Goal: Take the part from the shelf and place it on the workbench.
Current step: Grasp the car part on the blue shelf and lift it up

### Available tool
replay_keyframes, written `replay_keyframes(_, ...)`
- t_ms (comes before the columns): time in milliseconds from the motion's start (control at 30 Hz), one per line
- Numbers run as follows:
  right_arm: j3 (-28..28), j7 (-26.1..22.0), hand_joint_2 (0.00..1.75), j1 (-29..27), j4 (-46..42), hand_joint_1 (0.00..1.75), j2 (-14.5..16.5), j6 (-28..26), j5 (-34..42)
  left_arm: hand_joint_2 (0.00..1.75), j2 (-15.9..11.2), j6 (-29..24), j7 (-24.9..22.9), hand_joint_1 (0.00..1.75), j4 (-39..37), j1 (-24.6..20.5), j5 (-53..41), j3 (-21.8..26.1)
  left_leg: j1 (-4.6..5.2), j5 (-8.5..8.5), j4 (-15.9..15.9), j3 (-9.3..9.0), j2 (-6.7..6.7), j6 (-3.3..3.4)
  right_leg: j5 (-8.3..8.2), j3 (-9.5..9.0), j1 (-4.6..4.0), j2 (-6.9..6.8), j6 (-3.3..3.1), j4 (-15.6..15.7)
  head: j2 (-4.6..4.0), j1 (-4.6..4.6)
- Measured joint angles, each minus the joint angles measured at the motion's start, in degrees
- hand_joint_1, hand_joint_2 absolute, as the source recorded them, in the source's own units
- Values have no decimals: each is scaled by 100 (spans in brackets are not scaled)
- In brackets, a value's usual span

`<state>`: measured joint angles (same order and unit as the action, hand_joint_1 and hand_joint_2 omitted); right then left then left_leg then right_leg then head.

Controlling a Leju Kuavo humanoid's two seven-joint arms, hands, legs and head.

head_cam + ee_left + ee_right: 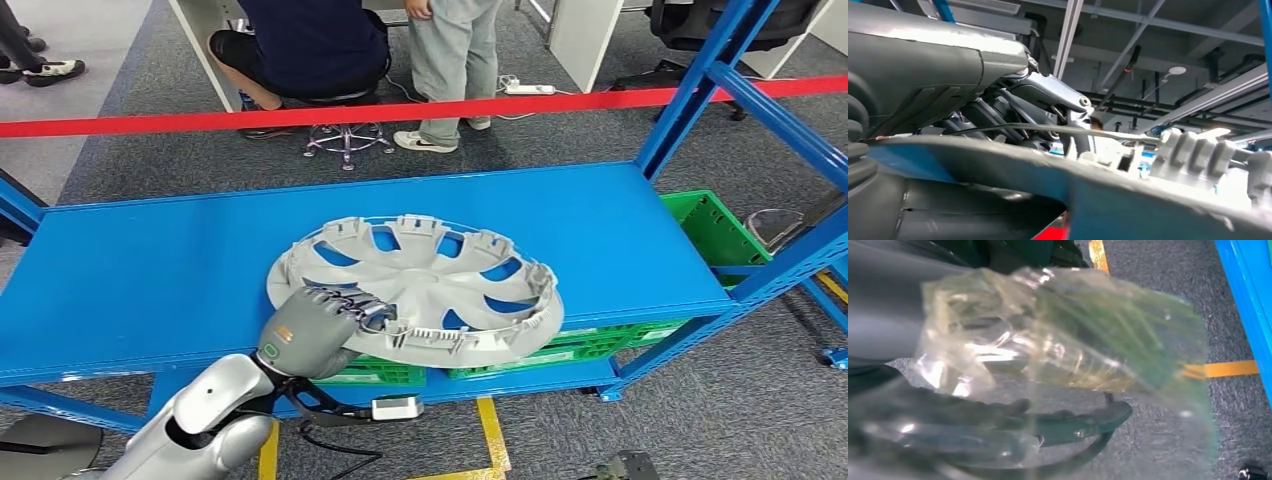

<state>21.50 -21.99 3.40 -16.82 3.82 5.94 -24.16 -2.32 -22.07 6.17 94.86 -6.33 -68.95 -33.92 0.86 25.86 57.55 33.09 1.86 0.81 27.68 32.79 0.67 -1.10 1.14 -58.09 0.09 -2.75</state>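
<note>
shelf (150,260) work is in its early stage, as i judge it. in the head view the part, a grey wheel cover (420,285), is held up tilted off the blue shelf near the front edge, its near rim hanging a little over this edge. the left hand (315,325) comes from below and its fingers (350,303) are curled over the near rim of the wheel cover, so the grip is made. lifting is under way, carrying and placing on the table are left to do; no table is in the pictures. behind a red barrier tape (300,115) two persons are at a desk, cut off at the top. green crates (715,225) sit on the lower level.

in the left wrist view the fingers (1048,92) lie across the rim of the wheel cover (1128,200), with the thumb side below it. the rim looks pinched, but how firmly i cannot tell.

in the right wrist view a crumpled clear plastic film (1063,340) covers the lens, and behind it the grey carpet floor (1158,280) with a yellow line (1228,368). dark blurred shapes are under the film; whether the right fingers are open or closed, i cannot tell.
</note>
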Motion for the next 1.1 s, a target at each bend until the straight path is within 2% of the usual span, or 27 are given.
replay_keyframes(133, 1, -5, 0, -6, 4, 0, 0, -10, 1, 175, -30, -66, 49, 175, 102, 36, 23, -6, 0, 0, 0, 0, 0, 0, 0, -1, 0, 0, 0, 0, -1, 0)
replay_keyframes(300, 3, -43, 0, -30, 15, 0, 1, -58, 9, 175, -66, -390, 224, 175, 244, 137, 296, 3, 1, 0, 0, 1, 0, 0, 0, -1, 0, 0, 0, 0, -1, 0)
replay_keyframes(667, 49, -115, 0, -86, 42, 0, 2, -137, 61, 175, -108, -1059, 1075, 175, 645, 506, 1582, 207, 1, 1, 0, 6, 1, 0, 0, 5, 0, 4, 0, 0, -1, 0)
replay_keyframes(933, 107, -237, 0, -151, 79, 0, 7, -198, 101, 175, -125, -866, 2038, 175, 1029, 875, 3291, 441, 1, 0, 0, 8, 2, 0, 0, 8, 0, 2, 0, 0, -1, -1)
replay_keyframes(1100, 131, -257, 0, -160, 89, 0, 14, -214, 102, 175, -125, -811, 2203, 175, 1160, 1017, 3515, 495, 1, 1, 0, 10, 2, 0, 0, 9, 0, 2, 0, 0, -1, 0)
